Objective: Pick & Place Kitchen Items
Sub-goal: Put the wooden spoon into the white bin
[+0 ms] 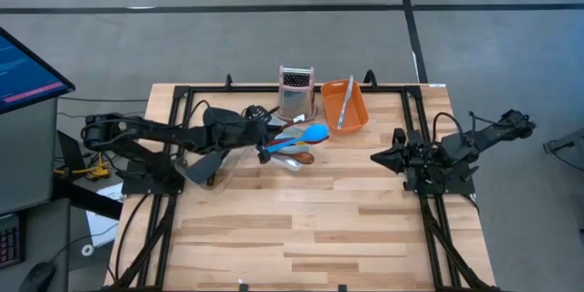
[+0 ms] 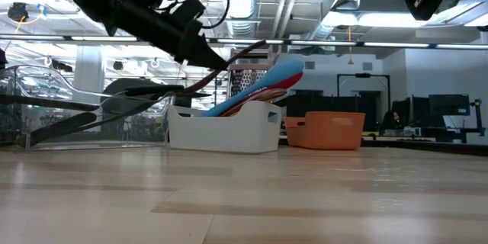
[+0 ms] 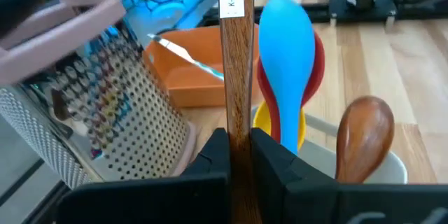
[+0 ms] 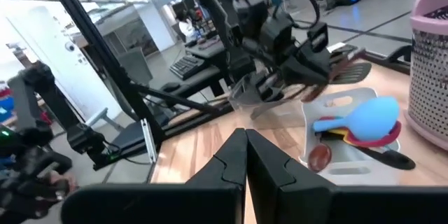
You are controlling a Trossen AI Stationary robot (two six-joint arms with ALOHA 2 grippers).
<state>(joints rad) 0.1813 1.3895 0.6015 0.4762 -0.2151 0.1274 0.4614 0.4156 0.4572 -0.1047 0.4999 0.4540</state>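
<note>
While the right fingers [image 4: 245,155] rest closed, the left fingers [image 3: 240,155] (raised over the white tub [image 2: 221,130]) pinch a wood-handled tool [image 3: 236,56].

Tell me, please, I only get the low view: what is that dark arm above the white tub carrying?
Observer: The left gripper is shut on a wood-handled tool; its wrist view shows the handle clamped between the fingers.
Operator: Is the orange tub empty? I only see its side.
Observer: No. From above, one slim utensil lies inside the orange tub.
Operator: And the other arm?
Observer: The right gripper is shut on nothing, over the table's right side, apart from the tubs.
</note>
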